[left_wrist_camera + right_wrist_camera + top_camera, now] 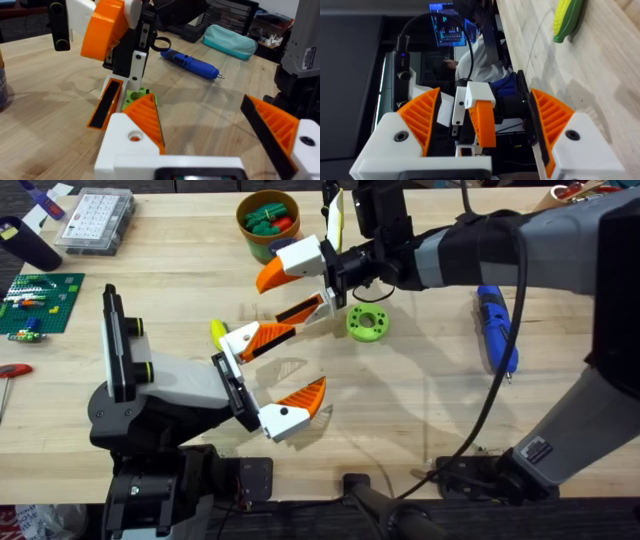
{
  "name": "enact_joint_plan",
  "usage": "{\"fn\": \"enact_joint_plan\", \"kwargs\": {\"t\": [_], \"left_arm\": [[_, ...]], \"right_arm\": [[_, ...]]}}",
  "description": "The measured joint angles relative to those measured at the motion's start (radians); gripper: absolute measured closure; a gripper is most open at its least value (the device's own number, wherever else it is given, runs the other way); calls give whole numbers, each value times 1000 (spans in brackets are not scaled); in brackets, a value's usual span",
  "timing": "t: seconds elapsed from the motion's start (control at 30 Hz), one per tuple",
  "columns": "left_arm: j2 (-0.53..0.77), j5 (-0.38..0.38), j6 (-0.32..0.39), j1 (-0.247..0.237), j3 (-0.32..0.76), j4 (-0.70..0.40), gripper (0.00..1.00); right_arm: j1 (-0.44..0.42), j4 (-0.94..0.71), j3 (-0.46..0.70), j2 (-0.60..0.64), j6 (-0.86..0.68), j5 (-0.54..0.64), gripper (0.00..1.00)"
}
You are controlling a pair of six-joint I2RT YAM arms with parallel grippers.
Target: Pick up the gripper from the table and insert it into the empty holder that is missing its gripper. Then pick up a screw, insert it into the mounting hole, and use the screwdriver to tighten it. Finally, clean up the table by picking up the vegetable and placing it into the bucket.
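Over the middle of the table (420,400) my two grippers face each other, tips a short way apart. My left gripper (305,360) (205,120) is open with nothing in it. Beside its far finger lies the vegetable (218,332) (567,17), a yellow corn cob with green husk. My right gripper (270,298) (485,107) reaches in from the right, open and holding nothing, its lower finger well above the tabletop. The bucket (241,222) stands at the back, just behind it, holding green and red pieces. The blue screwdriver (497,328) (192,62) lies at the right. No loose gripper, holder or screw is visible.
A lime-green ring with holes (367,322) (134,95) lies just right of the right gripper's fingers. A clear compartment box (95,220) and a green studded plate (40,300) sit at the far left. A teal pouch (230,42) lies beyond the screwdriver.
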Motion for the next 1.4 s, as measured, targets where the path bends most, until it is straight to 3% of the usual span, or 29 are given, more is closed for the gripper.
{"fn": "enact_joint_plan", "kwargs": {"t": [0.57, 0.67, 0.9, 1.0, 1.17, 1.4], "left_arm": [[3, -4, -4, 0, 1, -4, 12], [3, -4, -4, 0, 1, -4, 12], [2, -4, -6, 0, 1, -4, 12], [2, -4, -7, 0, 1, -5, 12], [2, -4, -7, 0, 1, -5, 12], [3, -4, -7, 0, 1, -5, 12]], "right_arm": [[-42, -16, 0, 0, 42, -116, 41], [-57, -92, 0, 0, 16, -125, 41], [-86, -624, -6, -7, -298, -129, 41], [-91, -768, -8, -23, -452, -129, 41], [-92, -764, -8, -48, -611, -132, 41], [-92, -726, -8, -49, -716, -132, 41]]}}
